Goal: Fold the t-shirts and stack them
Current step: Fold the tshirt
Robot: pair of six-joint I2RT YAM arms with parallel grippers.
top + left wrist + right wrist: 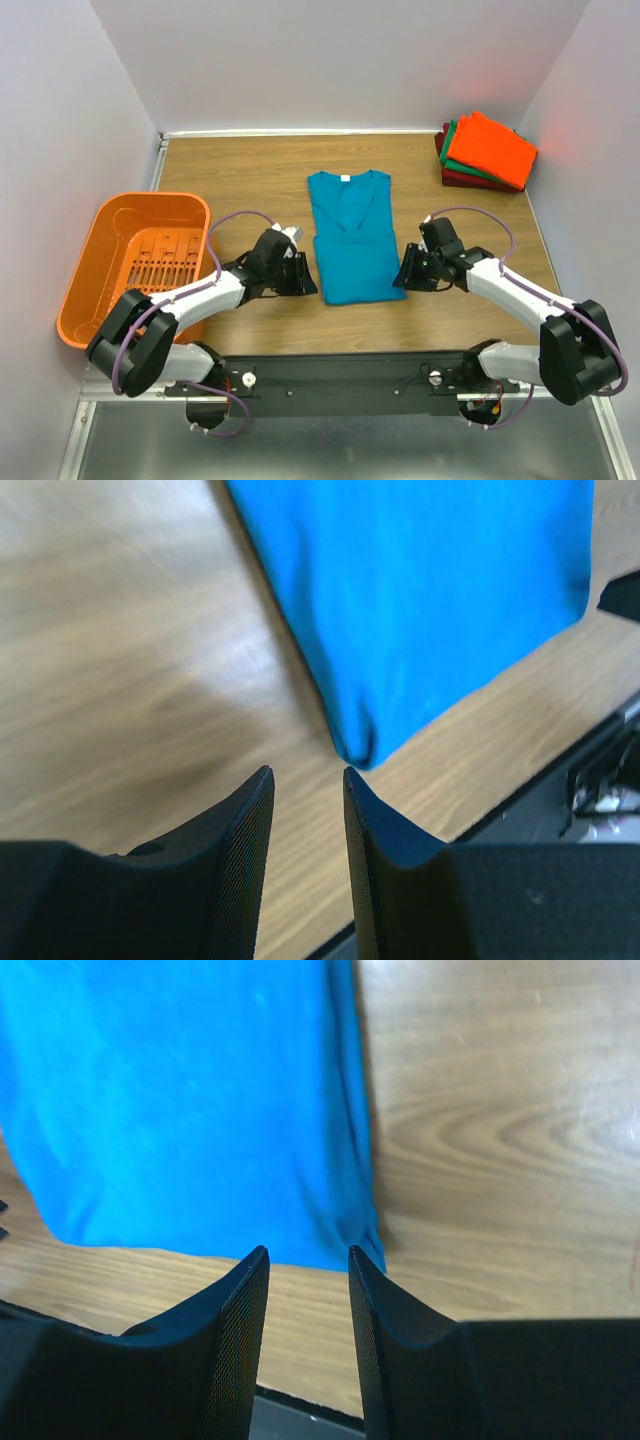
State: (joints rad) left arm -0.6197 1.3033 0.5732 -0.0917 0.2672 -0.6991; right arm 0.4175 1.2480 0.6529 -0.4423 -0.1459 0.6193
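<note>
Hovering beside the lower corners of the teal shirt (350,245) at mid-frame, my left gripper (305,278) and right gripper (404,272) both have fingers parted, grasping nothing. Folded orange, green and red shirts (487,152) sit stacked upper right.

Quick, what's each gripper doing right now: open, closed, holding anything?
Left gripper: open, empty, just short of the teal t-shirt.
Right gripper: open, empty.

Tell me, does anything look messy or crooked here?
Nothing is spilled or broken. The folded stack in the far right corner is a bit untidy: the green shirt and dark red shirt peek out from under the orange shirt. The teal shirt lies flat mid-table.
</note>
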